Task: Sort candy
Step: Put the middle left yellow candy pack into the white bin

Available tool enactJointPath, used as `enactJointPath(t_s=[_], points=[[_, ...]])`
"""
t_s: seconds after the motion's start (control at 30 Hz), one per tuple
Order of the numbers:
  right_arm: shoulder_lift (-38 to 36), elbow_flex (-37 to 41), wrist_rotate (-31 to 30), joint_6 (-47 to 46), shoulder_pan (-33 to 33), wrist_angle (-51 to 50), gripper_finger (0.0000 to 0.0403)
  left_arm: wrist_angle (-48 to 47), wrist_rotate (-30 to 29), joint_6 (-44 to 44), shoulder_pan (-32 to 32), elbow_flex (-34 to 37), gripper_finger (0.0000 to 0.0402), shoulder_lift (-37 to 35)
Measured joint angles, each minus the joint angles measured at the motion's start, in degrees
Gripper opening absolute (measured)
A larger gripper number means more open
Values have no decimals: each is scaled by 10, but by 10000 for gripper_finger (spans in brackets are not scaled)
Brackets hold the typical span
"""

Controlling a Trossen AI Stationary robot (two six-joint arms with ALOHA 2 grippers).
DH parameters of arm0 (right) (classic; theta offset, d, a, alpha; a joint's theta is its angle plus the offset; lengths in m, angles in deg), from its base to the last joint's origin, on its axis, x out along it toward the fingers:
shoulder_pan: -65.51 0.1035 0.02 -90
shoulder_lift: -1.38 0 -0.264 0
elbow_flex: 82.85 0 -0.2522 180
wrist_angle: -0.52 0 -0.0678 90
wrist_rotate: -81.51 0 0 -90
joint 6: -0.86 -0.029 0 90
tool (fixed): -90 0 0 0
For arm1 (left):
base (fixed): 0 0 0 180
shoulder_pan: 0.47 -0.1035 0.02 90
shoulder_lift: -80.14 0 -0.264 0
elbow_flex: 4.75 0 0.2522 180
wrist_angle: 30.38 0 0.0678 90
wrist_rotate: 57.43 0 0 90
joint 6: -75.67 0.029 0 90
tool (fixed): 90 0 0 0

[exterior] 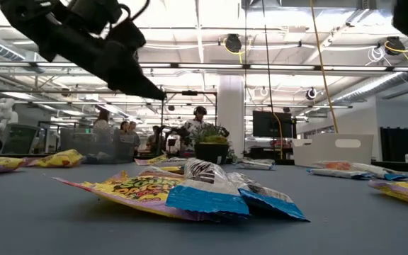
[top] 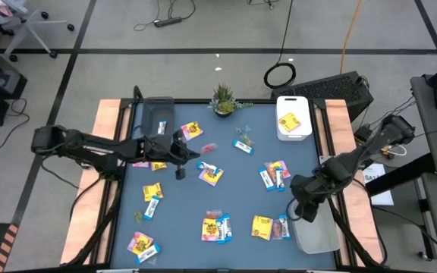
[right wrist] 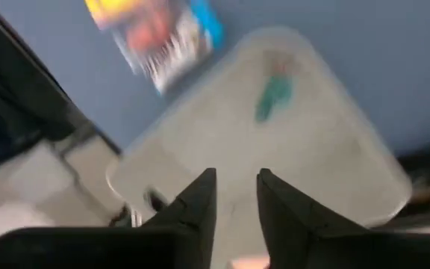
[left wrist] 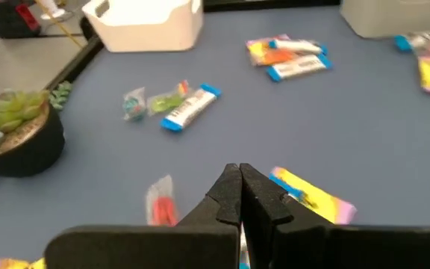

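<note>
- Work surface: a blue-grey table [top: 226, 155] with candy scattered across it in separate clusters.
- Left gripper [top: 179, 154]: positioned over the left-centre of the table, above the mat. Its fingers are pressed together, with nothing between them, as the left wrist view confirms [left wrist: 240, 196].
- Near the left gripper: a yellow packet with a blue bar [left wrist: 312, 196] lies on the mat just beyond the fingertips, and a small red piece [left wrist: 161, 207] lies beside them.
- Farther off in the left wrist view: a blue-and-white bar with small green pieces [left wrist: 178, 106], and a yellow, orange and blue cluster [left wrist: 286, 56].
- Right gripper [top: 303, 210]: positioned at the right front of the table, above the clear bin [top: 315, 235]. Its fingers [right wrist: 200, 202] stand slightly apart and hold nothing.
- Clear bin content: one small green piece [right wrist: 273, 97] lies on the bin floor. A yellow, red and blue candy cluster [right wrist: 159, 30] lies on the mat just outside the bin wall.
- White bin [top: 293, 118]: at the right rear corner, containing a yellow packet [top: 289, 122].
- Potted plant [top: 224, 100]: at the rear centre edge.
- Dark tray [top: 156, 115]: at the left rear of the table.
- Low view: a yellow packet overlapped by a blue-and-white bar [exterior: 190, 191] lies nearest the camera. People stand in the room behind.
</note>
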Motion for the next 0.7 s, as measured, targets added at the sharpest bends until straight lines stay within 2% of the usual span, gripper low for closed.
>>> enactJointPath(t_s=[0.1,0.2,0.27,0.47,0.7], points=[[-17,-22,-138,73,0,9,37,-44,0,0,27,0,2,-40],[-29,-21,-284,211,-7,56,7,-71,0,0,60,0,2,-75],[-34,-9,-337,291,-25,107,6,-89,0,-2,83,0,2,-94],[-34,58,-352,485,-105,306,2,-174,0,-66,132,0,2,-123],[-33,162,-325,640,-185,556,1,-295,-29,-165,173,-2,2,-125]])
